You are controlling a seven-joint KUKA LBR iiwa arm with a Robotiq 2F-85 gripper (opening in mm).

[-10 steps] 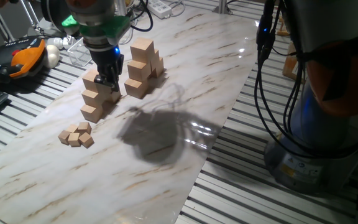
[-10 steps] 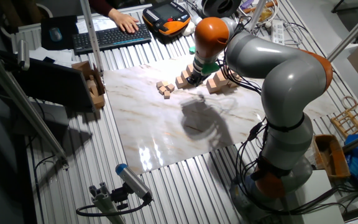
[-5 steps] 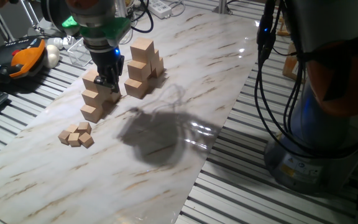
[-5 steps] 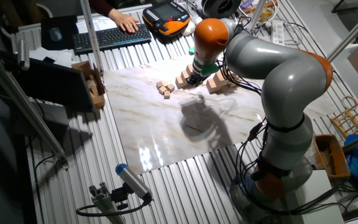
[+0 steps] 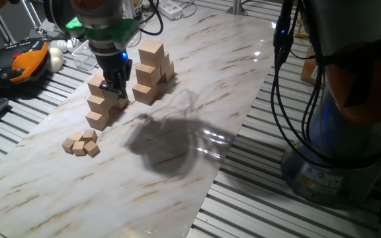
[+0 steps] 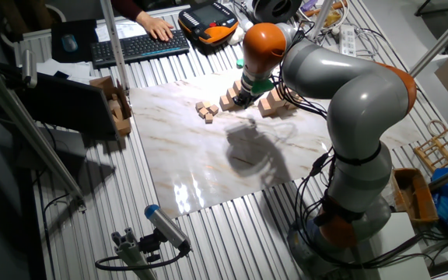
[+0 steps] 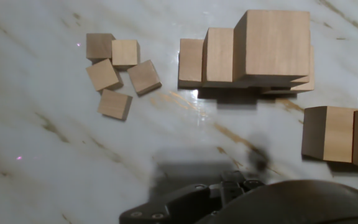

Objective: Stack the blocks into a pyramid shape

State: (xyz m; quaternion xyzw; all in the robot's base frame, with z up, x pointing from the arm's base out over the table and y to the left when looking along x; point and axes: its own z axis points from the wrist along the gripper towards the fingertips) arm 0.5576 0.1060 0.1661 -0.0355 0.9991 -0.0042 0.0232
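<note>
Two stepped piles of blocks (image 5: 99, 100) stand far left on the slab, apparently pyramid halves. I have the gripper (image 5: 116, 87) low between them, beside the left pile's top block; I can't tell its opening, but it holds nothing. Small cubes (image 7: 115, 73) lie left, apart, probably unused.

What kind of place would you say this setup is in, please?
Probably a robotics lab: an orange-jointed arm on a slatted metal bench, a keyboard, and a teach pendant beside wooden blocks.

Bright overhead light; glare and arm shadow on marble table (image 5: 177, 73).
</note>
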